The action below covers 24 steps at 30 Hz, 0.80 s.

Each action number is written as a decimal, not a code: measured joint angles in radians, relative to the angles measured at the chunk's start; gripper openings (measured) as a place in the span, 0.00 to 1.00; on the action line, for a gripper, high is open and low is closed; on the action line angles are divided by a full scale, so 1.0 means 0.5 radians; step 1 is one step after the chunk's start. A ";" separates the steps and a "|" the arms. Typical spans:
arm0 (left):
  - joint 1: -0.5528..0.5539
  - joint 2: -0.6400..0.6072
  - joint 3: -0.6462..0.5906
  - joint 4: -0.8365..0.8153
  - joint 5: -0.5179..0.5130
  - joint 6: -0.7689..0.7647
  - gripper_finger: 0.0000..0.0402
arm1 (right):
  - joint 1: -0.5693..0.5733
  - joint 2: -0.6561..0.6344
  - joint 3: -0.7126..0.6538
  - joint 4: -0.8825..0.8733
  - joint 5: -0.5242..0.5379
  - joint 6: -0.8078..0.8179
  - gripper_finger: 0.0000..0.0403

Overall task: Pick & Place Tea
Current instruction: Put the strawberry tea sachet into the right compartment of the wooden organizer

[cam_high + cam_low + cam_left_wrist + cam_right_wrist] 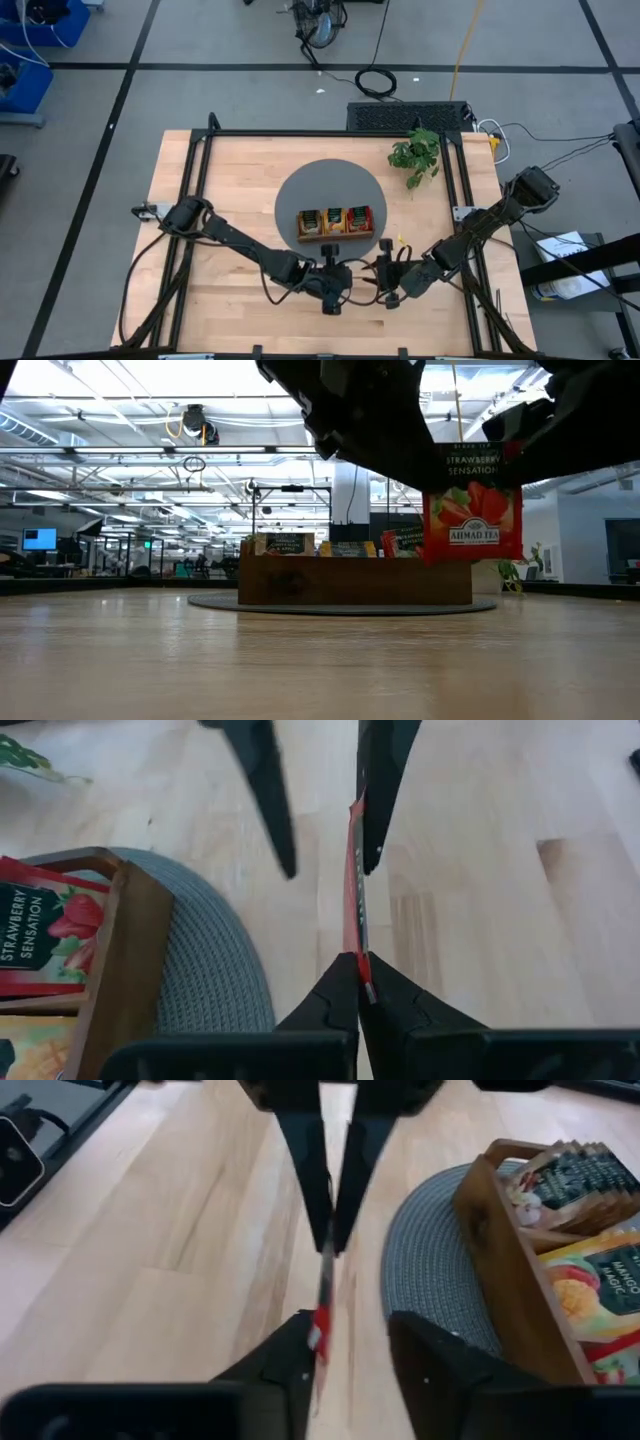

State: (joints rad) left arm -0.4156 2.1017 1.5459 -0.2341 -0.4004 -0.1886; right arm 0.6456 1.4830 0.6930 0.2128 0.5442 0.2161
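A red strawberry tea sachet hangs in the air near the table's near edge, between my two grippers. My left gripper is shut on it, seen in the left wrist view. My right gripper is open around the sachet's other end, just right of the left one. The wooden tray stands on a round grey mat. In it stand red, orange and dark green sachets. My left gripper pinches one edge of the red sachet between its two fingers, coming from the table's left. The sachet is lifted clear of the table, upright, its printed face toward the near edge. My right gripper has one finger lying against the sachet's opposite edge. The other finger stands apart.
A small potted plant stands at the far right of the table. The tray's wooden wall and the mat lie just beyond the grippers. Bare wood stretches to the left and along the near edge.
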 joint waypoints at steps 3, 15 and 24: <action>0.000 0.000 0.000 -0.014 0.000 0.001 0.01 | -0.007 0.000 0.000 0.029 -0.052 -0.042 0.15; -0.018 -0.002 0.000 -0.011 -0.002 0.052 0.24 | -0.042 0.000 0.000 0.022 -0.139 -0.134 0.00; -0.046 -0.135 0.002 -0.517 0.009 -0.376 0.45 | -0.155 -0.099 0.000 -0.184 0.076 -0.322 0.00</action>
State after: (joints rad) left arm -0.4388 2.0342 1.5467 -0.4928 -0.3956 -0.3767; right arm 0.5683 1.4336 0.6930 0.1210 0.5824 0.0552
